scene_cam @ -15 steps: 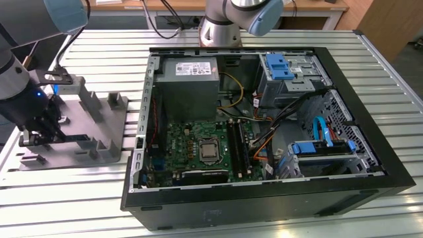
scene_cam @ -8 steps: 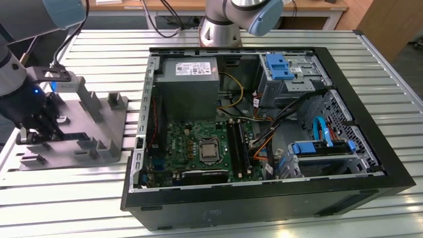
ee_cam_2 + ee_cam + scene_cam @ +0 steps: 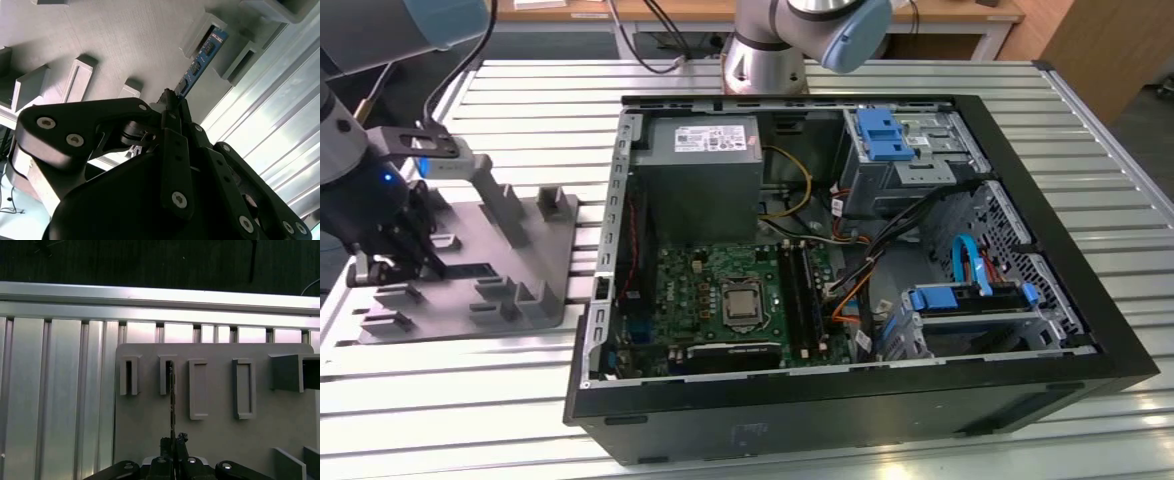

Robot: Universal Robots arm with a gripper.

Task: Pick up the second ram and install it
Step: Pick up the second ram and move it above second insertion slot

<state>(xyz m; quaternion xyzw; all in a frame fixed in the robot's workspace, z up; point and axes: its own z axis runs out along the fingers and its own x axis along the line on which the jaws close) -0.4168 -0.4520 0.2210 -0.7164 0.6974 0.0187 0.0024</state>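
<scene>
At the exterior view's left, the gripper [image 3: 380,265] was seen lowered over a grey fixture [image 3: 520,290], which was set on the slatted metal table [image 3: 1094,100] just beside the open computer case [image 3: 854,400]. The case was laid on its side towards the exterior view's right, well apart from the gripper, and the motherboard [image 3: 720,290] with its long black slots [image 3: 801,290] was exposed inside it.

In the second wrist view, the gripper [image 3: 172,100] was found clenched on the near end of the second ram [image 3: 200,60], with the fingers [image 3: 175,145] drawn together on either face of the board. The stick was held on edge and reached straight out from the fingertips, across the fixture [image 3: 100,30], with its far end at the slot of one narrow pocket.

In the first wrist view, the second ram [image 3: 172,400] was shown edge-on as a thin dark line running from the gripper [image 3: 174,440] to a narrow pocket of the fixture [image 3: 215,440]. Whether the stick was resting in that pocket or raised slightly above it could not be told.
</scene>
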